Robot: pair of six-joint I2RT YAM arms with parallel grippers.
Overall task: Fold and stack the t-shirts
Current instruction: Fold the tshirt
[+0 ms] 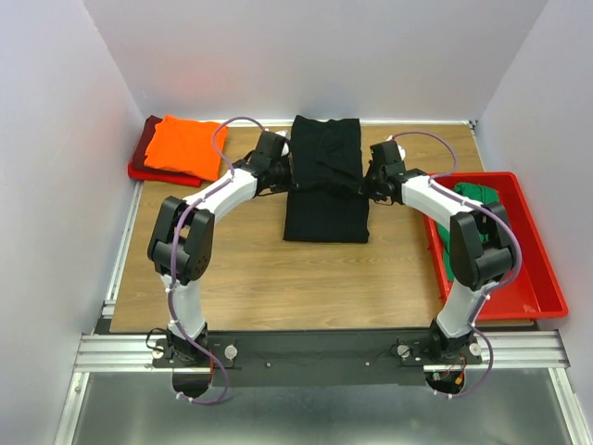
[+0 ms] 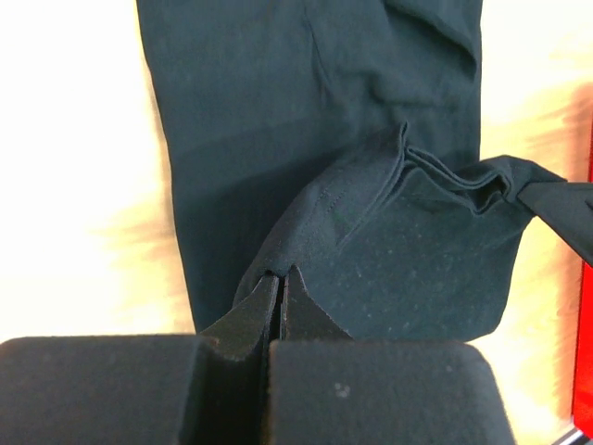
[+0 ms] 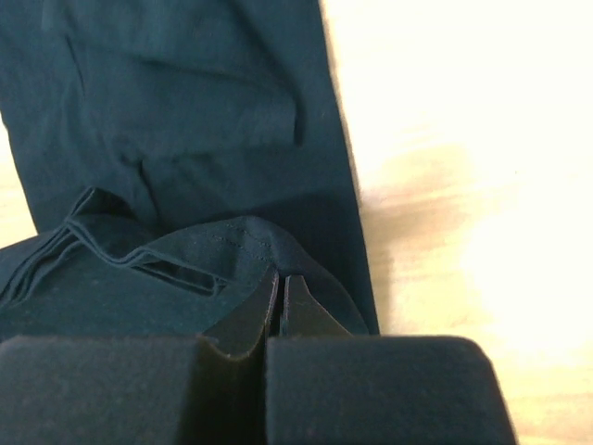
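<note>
- Cloth is pinched in both grips: the soft black short-sleeved t-shirt [image 1: 324, 209] lies as a long strip in the middle of the pale wooden table [image 1: 250, 278], running away from the arm bases, with a fold raised across its middle.
- The left gripper [image 2: 281, 275] has its fingers pressed together on the shirt's left edge. The right gripper [image 3: 281, 275] pinches the right edge the same way, opposite it.
- Judging from this, the step in hand is the crosswise fold, with the near end of the strip laid over its middle.
- To do it well, move both arms at the same height and pace, so the raised edge runs straight and no twist forms between the pinches.
- Hold slight tension across the width, because the wrist views show bunched layers near each pinch that could crease.
- Lay the carried edge square on the middle below before the fingers part.
- The stack is at the far left corner: a folded bright orange t-shirt [image 1: 185, 146] on a dark red t-shirt [image 1: 145, 146]. A green t-shirt [image 1: 480, 193] lies in the red plastic bin [image 1: 542, 287] on the right.
</note>
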